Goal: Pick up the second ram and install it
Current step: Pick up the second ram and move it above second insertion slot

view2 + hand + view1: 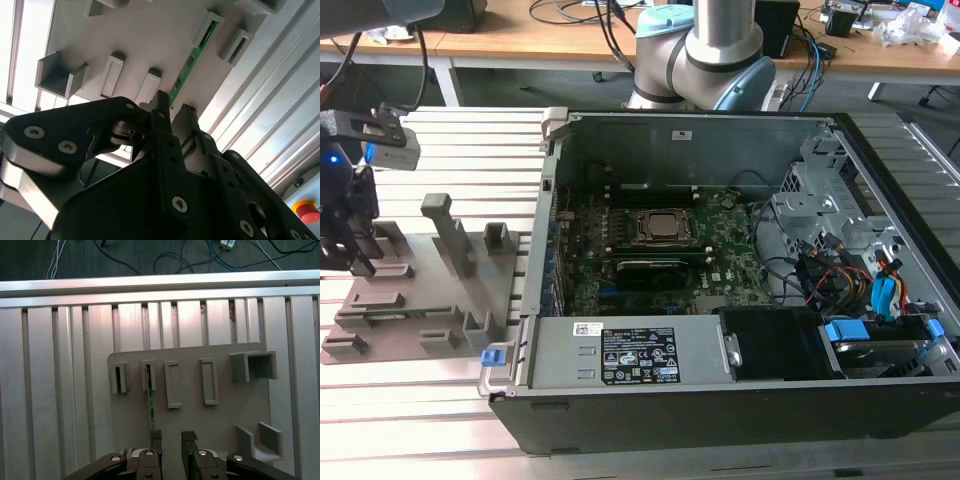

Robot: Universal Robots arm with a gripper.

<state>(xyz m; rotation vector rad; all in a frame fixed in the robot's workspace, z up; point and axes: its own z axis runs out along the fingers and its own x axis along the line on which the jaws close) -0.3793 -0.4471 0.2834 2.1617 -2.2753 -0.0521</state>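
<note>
The end effector is open, low over the grey holder near an edge of the bench. The second ram stands in its slot, ungripped. Pickup and install are not yet done.

second ram, near end hidden behind jaws, perhaps touching one

My jaws: black, matt, smooth; coated metal or hard plastic, I cannot tell which. Screw heads: dull grey metal. Second ram: green circuit board, faint gloss. Holder tray: grey plastic, matt, smooth. Bench: ribbed pale metal slats, satin sheen. Computer case: bare grey sheet metal inside, black matt outside. Desk: wood-look top, smooth.
</note>
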